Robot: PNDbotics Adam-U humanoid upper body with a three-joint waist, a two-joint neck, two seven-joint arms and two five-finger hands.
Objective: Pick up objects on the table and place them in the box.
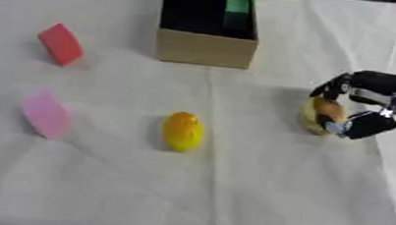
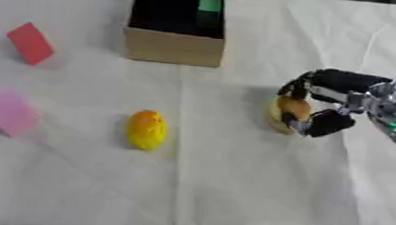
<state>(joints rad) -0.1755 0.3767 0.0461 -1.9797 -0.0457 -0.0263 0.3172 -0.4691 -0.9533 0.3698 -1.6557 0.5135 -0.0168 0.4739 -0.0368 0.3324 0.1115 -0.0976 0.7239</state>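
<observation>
Bright, even light, soft shadows leftward perhaps; everything slightly blurred.

Right hand (image 2: 322,107) reaches in from the table's right edge, fingers and thumb curled around a held object.

The right hand (image 2: 322,110) curls round a tan rounded thing (image 2: 286,111), and its fingers cover that thing's near side, so its shape cannot be told. The arm behind the hand runs off the picture's right edge. Far from the hand, the box (image 1: 207,48) is cut by the top edge; a green block (image 1: 237,4) inside is blurred, its lower part lost in shadow.
</observation>
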